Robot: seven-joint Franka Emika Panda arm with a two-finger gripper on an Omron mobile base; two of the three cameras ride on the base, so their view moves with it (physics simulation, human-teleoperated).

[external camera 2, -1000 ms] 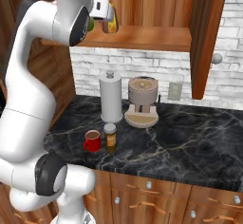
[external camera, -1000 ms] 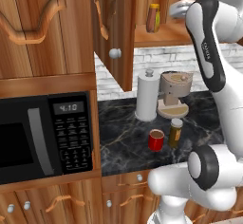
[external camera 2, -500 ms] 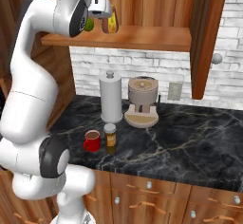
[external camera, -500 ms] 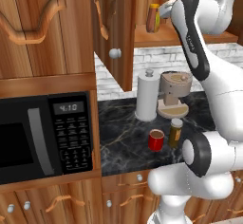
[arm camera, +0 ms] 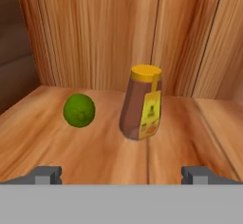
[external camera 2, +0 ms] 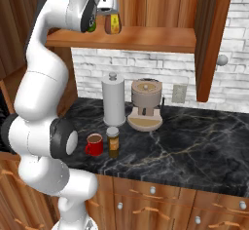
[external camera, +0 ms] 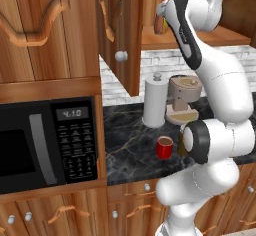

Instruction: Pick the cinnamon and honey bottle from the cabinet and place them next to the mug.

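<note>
Gripper open wide, empty, aimed into the cabinet. Honey bottle stands upright on the shelf straight ahead, just right of centre between the fingertips; a lime sits ahead-left, apart from it. Best move looks like a slight shift right, straight advance, close low on the body, keeping clear of the lime. Right base view adds what the hand view lacks: cinnamon already on the surface far below the gripper, beside the mug.
</note>
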